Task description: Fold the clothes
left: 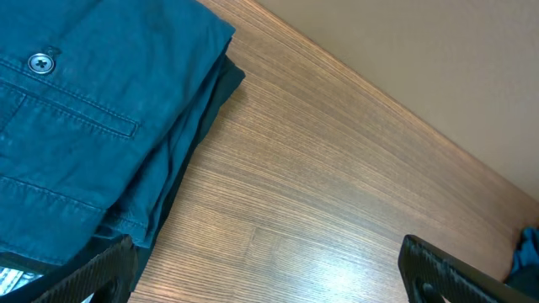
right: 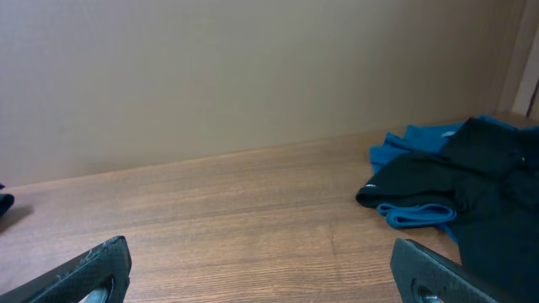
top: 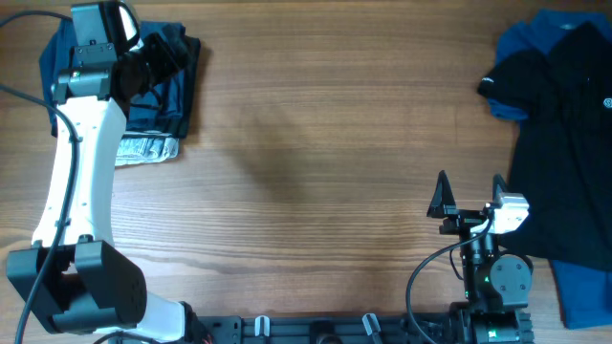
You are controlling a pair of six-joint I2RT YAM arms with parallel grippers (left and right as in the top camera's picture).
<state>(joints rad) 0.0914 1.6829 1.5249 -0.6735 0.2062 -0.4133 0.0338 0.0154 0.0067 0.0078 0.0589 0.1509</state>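
The left end effector [top: 158, 59] was at the far left corner of the desk [top: 316, 143], positioned over a folded stack of clothes [top: 163, 100]. Its wrist camera showed both fingers [left: 97, 273] spread wide, with only bare wood between them and nothing gripped. One finger overlapped the near edge of the stack in that view; whether it touched the fabric could not be determined. The top item of the stack was a blue garment [left: 84, 126] with a button and a stitched pocket slit, squared off neatly over a darker layer [left: 215, 93]. From overhead, a light grey patterned piece [top: 145, 149] protruded from beneath the stack on the near side.

The right end effector [top: 469, 198] stood near the front edge of the desk, right of centre, pointing toward the far side. Its jaws were likewise wide apart and held nothing.

An unfolded pile occupied the right end of the desk. A black garment [top: 564, 134] lay spread on top, with a bright blue garment [top: 535, 38] showing beneath it at the far edge and again at the near right corner. The black garment lay just beside the right end effector, not touching it. The folded stack and the unfolded pile were well apart, with the middle of the desk between them.
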